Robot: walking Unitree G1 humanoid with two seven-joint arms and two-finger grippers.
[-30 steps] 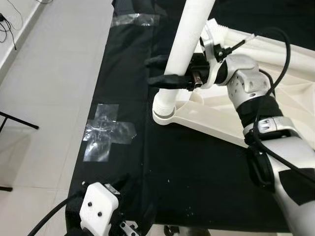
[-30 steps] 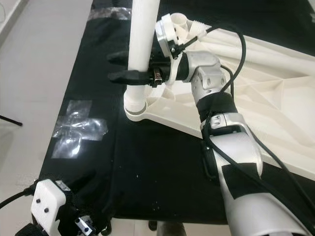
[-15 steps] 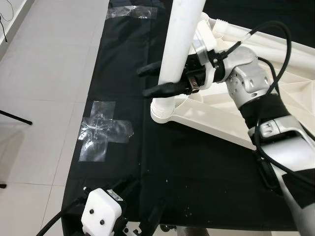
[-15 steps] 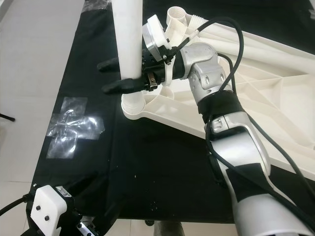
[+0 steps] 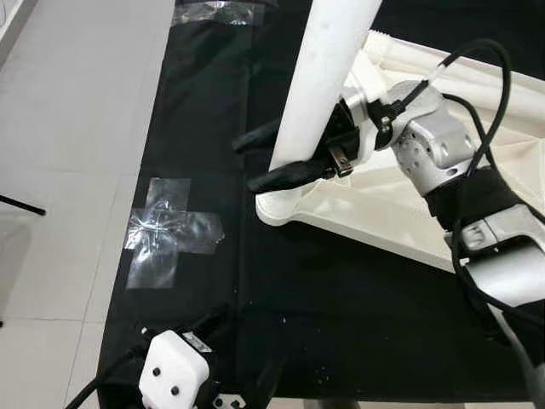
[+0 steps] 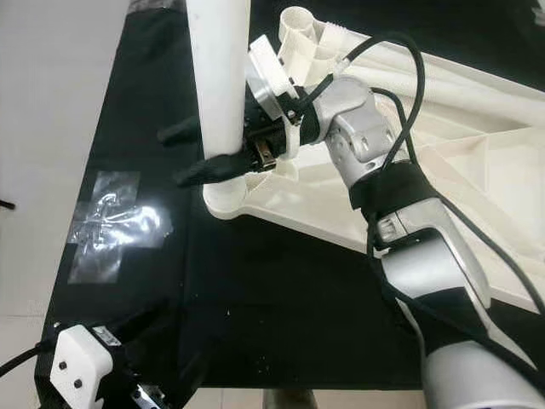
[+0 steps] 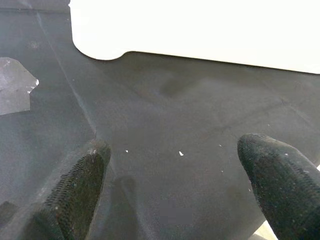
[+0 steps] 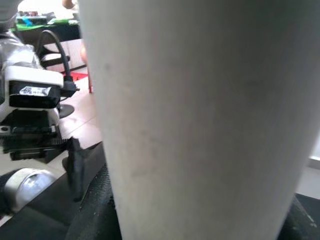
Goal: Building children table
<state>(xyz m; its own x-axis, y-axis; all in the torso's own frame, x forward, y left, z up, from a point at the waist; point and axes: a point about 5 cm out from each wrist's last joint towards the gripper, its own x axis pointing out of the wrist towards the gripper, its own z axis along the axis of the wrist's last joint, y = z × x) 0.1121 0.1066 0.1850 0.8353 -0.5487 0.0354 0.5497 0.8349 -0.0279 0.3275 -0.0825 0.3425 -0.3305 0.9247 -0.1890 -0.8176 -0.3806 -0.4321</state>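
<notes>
Left eye view: right gripper point(image 5: 281, 158) clasps white cylindrical plastic leg point(image 5: 319, 85), upright in white tabletop's point(image 5: 400, 217) corner socket; other legs pending. Left gripper point(image 7: 175, 175) open, empty.

A black cloth-covered work surface point(image 5: 341, 290) carries the upturned white plastic children's tabletop point(image 5: 400, 217). Just beside its corner, a cross of clear shiny tape point(image 5: 170, 234) sticks to the cloth.
</notes>
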